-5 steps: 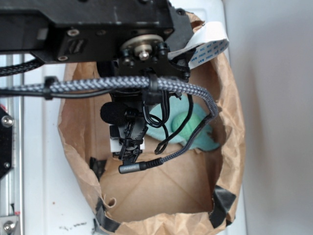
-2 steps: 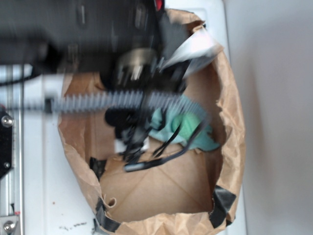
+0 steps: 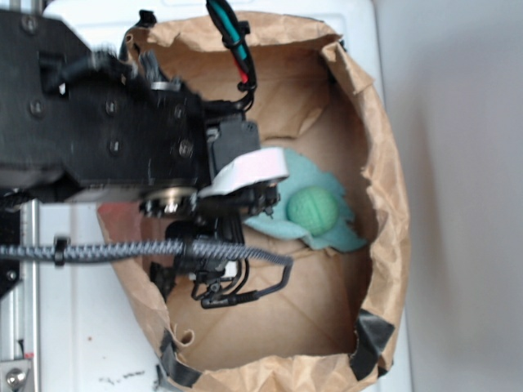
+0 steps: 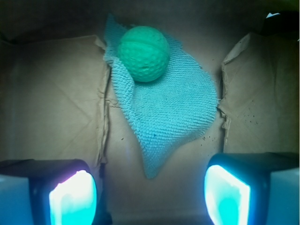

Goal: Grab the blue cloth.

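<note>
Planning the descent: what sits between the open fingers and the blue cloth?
Nothing in the wrist view: only bare brown paper bag floor separates the gripper from the blue cloth. The green ball rests on the cloth's far end.

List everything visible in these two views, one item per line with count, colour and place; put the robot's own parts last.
blue cloth: one, pale teal knit, lying flat on the bag floor, its tapered end pointing toward the tool.
ball: one, green and textured, resting on the far part of the cloth.
paper bag: one, brown, open-topped, holding the cloth and ball, its rim patched with black tape.
surface: one, white, under the bag.
metal rail: one, silver, at the left edge of the exterior view.
robot arm: one, black, with a braided grey cable, reaching over the bag.
tool: one, open, fingers glowing cyan in the wrist view, above the bag floor short of the cloth.
</note>
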